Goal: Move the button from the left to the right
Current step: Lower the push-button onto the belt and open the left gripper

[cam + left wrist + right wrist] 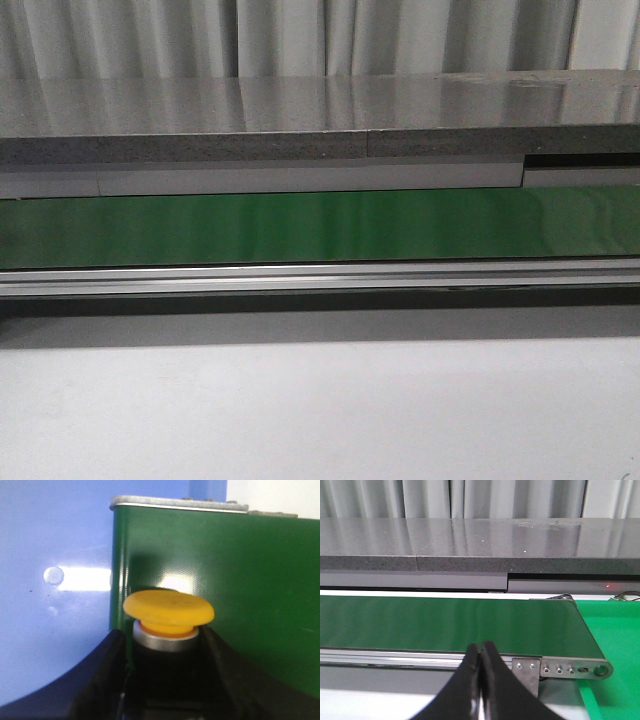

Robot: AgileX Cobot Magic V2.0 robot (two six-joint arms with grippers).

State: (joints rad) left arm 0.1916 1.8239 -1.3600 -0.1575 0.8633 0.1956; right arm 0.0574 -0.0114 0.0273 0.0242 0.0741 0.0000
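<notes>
The green conveyor belt (320,228) spans the full width of the front view, running between a grey speckled counter (300,120) on its far side and a white table (320,420) on its near side. An aluminium side rail (320,278) borders the belt's near edge. Pleated grey curtains (300,35) hang behind the counter. Neither arm appears in the front view.

In the right wrist view, the belt's end roller and its metal bracket (560,670) with a row of screws lie just beyond and to one side of the right gripper (481,652). A green surface (615,650) lies past the belt end. The right gripper's two black fingers are pressed together at the tips with nothing between them; it hovers in front of the rail.

In the left wrist view, the left gripper (165,645) is clenched on the button (168,612): the black fingers (107,665) press against both sides of the black body, with the metal collar and the round yellow cap standing clear above them. Beyond the button lie the belt's end and a blue surface (55,540) beside it.

No brand, label or writing can be read in any view.
</notes>
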